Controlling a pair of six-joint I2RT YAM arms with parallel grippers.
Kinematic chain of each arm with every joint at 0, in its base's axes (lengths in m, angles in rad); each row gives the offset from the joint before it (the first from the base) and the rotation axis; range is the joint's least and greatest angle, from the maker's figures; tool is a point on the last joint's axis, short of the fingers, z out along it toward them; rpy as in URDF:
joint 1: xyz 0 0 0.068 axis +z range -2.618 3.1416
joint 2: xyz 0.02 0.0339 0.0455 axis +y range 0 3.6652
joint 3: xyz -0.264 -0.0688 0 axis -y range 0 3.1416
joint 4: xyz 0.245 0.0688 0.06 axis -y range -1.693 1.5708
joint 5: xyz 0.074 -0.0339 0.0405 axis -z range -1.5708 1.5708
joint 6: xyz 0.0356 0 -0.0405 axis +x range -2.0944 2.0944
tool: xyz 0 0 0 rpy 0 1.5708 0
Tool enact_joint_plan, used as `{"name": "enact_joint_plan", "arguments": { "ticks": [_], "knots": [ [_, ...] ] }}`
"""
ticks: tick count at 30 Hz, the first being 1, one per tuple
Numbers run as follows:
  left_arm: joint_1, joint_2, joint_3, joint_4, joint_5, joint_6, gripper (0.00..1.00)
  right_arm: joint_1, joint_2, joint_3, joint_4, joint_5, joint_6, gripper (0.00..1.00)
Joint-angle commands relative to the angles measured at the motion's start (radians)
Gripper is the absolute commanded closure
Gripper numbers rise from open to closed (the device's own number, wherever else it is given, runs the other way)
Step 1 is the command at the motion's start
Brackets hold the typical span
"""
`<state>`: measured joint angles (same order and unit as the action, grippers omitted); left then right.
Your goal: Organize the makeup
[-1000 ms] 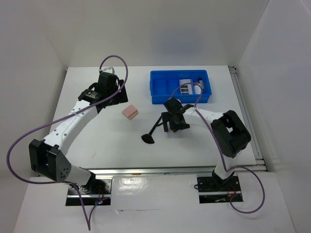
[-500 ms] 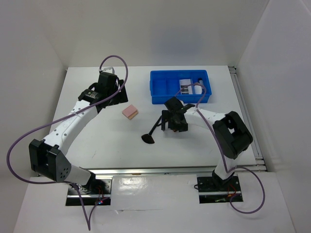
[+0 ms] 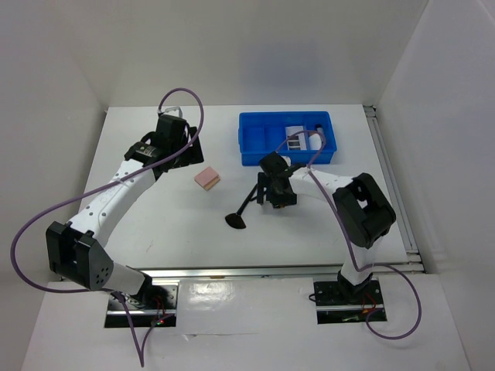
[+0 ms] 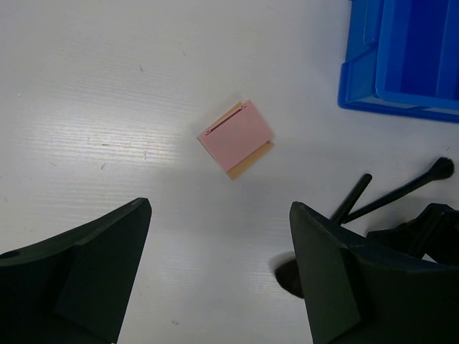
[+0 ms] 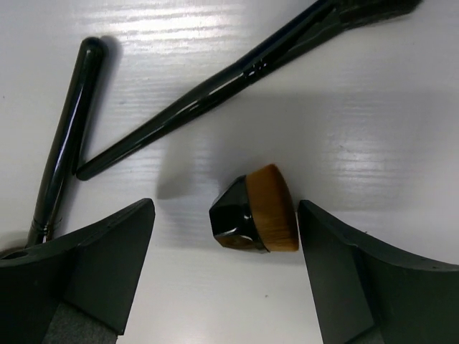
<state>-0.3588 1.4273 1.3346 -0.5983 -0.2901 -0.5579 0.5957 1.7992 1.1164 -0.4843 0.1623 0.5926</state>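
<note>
The stubby orange-brown brush point(image 5: 256, 209) lies on the table between the open fingers of my right gripper point(image 5: 224, 215), close to the right finger. Two thin black brushes point(image 5: 244, 75) point(image 5: 61, 150) lie just beyond it, and show in the top view point(image 3: 247, 202). The pink square sponge point(image 3: 207, 178) point(image 4: 237, 137) lies alone on the table. My left gripper point(image 3: 174, 143) point(image 4: 219, 215) is open and empty above the table, to the left of the sponge. The pale palette point(image 3: 297, 137) lies in the blue bin point(image 3: 267, 151). I cannot make out the white egg-shaped piece.
The blue divided bin point(image 4: 358, 86) stands at the back of the table, just beyond my right gripper point(image 3: 276, 192). A purple cable loops over the bin's right part. White walls close in the table on the left, back and right.
My right gripper has shifted slightly towards the bin and turned a little over the stubby brush. The left arm, sponge and thin brushes have not moved.
</note>
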Motion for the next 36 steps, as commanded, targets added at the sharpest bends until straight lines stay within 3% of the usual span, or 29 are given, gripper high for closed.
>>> {"name": "enact_joint_plan", "arguments": {
  "ticks": [1, 7, 19, 28, 36],
  "knots": [
    [0.000, -0.033, -0.002, 0.028, -0.004, -0.019, 0.08, -0.005, 0.032, 0.039, -0.004, 0.063, -0.013, 0.12],
    [0.000, -0.033, -0.002, 0.028, -0.004, -0.019, 0.08, -0.005, 0.055, 0.051, -0.004, 0.063, -0.022, 0.19],
    [0.000, -0.033, -0.012, 0.028, -0.004, -0.019, 0.08, 0.015, 0.015, 0.031, 0.007, 0.075, -0.143, 0.20],
    [0.000, -0.033, -0.012, 0.028, -0.004, -0.019, 0.08, 0.015, 0.006, 0.022, -0.002, 0.075, -0.161, 0.31],
    [0.000, -0.033, -0.012, 0.028, -0.004, -0.019, 0.08, 0.015, 0.006, 0.022, -0.013, 0.075, -0.162, 0.51]
  ]
}}
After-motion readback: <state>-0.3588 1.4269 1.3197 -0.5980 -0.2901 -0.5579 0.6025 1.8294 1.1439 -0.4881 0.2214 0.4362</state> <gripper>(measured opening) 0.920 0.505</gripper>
